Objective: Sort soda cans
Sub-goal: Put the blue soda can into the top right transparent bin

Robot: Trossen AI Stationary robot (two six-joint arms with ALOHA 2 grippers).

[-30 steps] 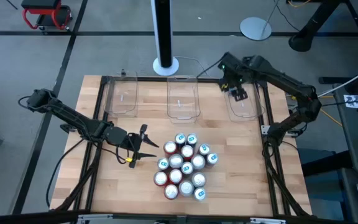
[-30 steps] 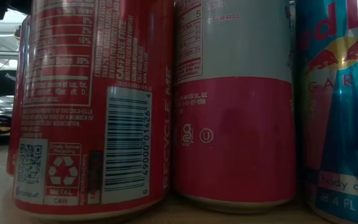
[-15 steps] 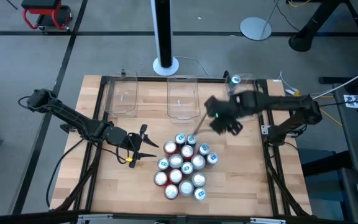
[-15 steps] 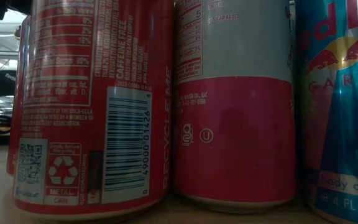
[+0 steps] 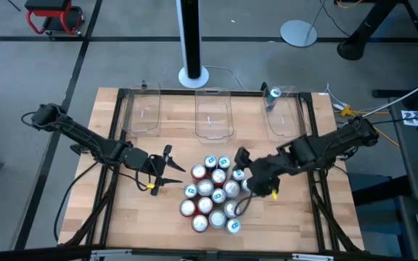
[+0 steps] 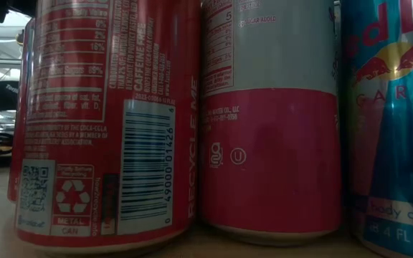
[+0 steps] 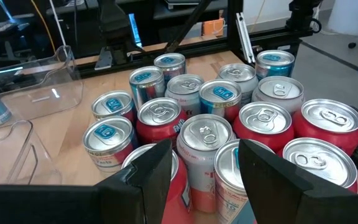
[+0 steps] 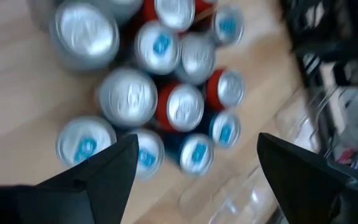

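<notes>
Teal-blue rim can (image 5: 248,184) at the cluster's 3 o'clock: we centre the spread, empty right gripper (image 5: 256,183) on it, upright before closing.

We see the cans (image 5: 212,194) clustered mid-surface (image 5: 289,217), three bins (image 5: 214,116) along the far edge, one can (image 5: 273,95) lying in the rightmost, grippers flanking the cluster.

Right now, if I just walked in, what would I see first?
A tight bunch of soda cans with shiny silver tops stands in the middle of the wooden table. The right gripper hangs open at the bunch's right edge. One blue can sits alone in the far right clear bin.
</notes>
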